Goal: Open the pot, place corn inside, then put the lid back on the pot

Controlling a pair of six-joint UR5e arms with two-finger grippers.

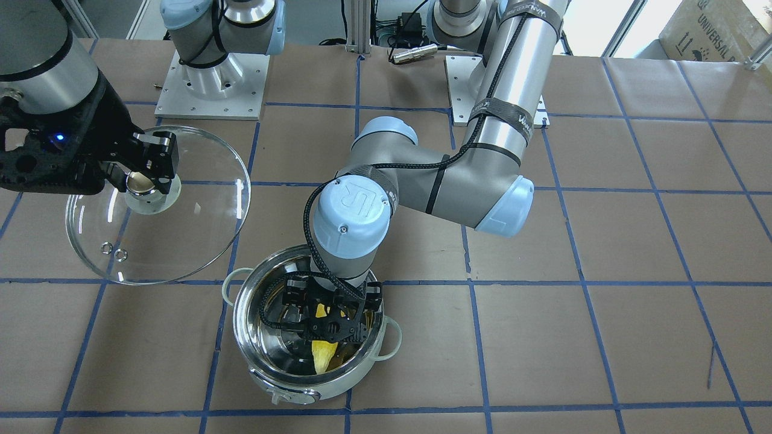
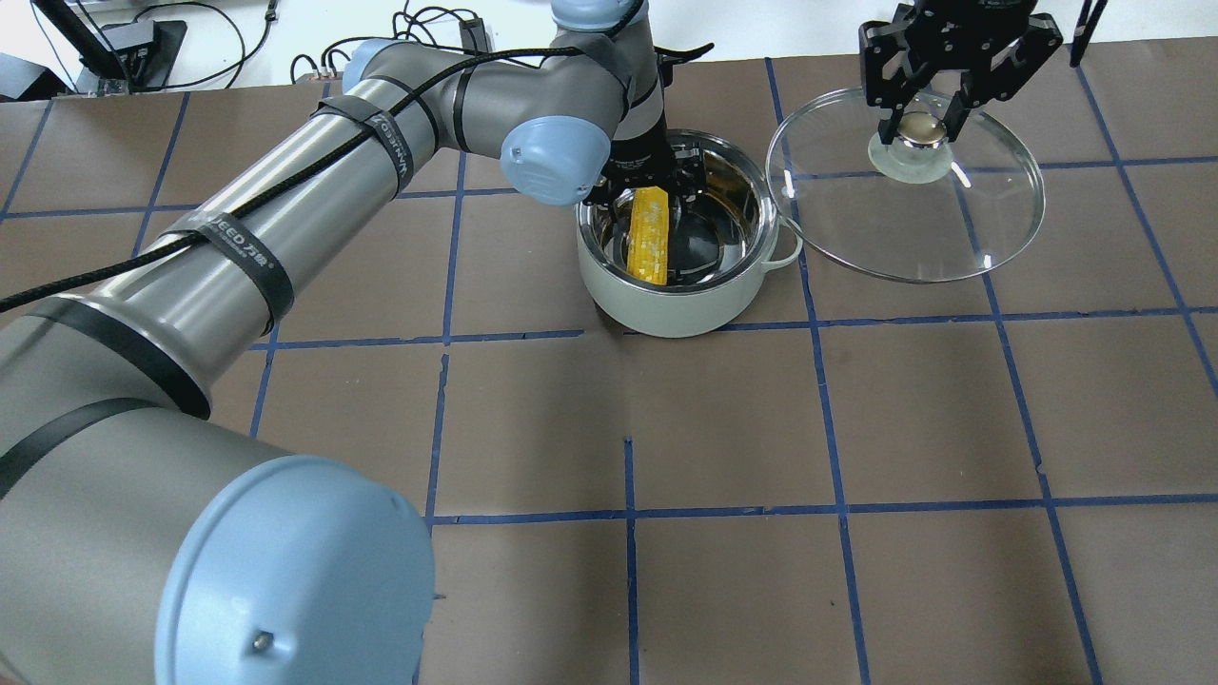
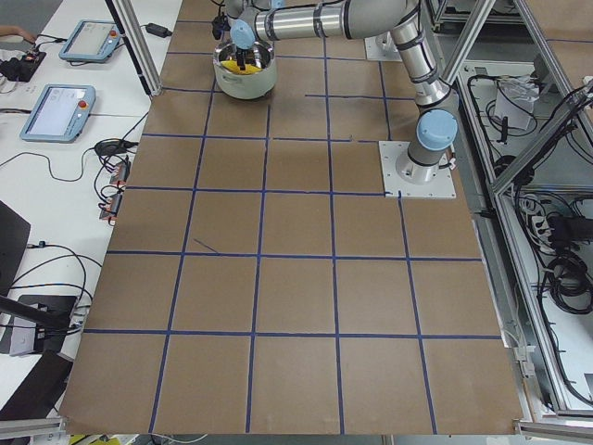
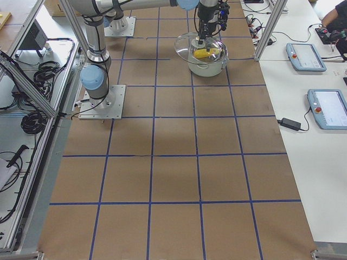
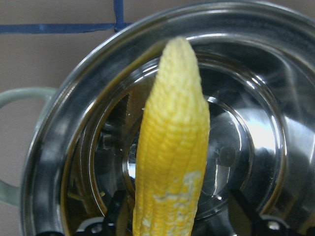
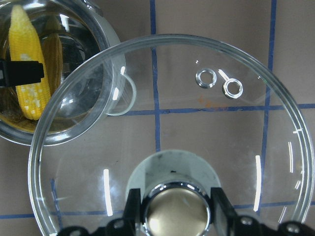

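The steel pot [image 1: 241, 313] stands open on the brown table; it also shows in the overhead view [image 2: 666, 304]. The yellow corn [image 2: 647, 238] [image 1: 322, 357] lies slanted inside it, tip away from the robot. My left gripper [image 1: 330, 319] hangs over the pot, open, its fingers on either side of the corn [image 5: 172, 147] with gaps showing. My right gripper [image 2: 918, 119] is shut on the knob of the clear glass lid [image 2: 904, 228] and holds it beside the pot. The right wrist view shows the lid [image 6: 197, 123], its knob between the fingers and the corn [image 6: 24, 39] beyond.
My left arm's elbow [image 1: 500, 199] reaches over the table behind the pot. Both arm base plates [image 1: 211, 84] sit at the robot's edge, with a metal cylinder [image 1: 413, 54] between them. Blue tape lines grid the brown table. Pendants [image 4: 306, 54] lie on the side table.
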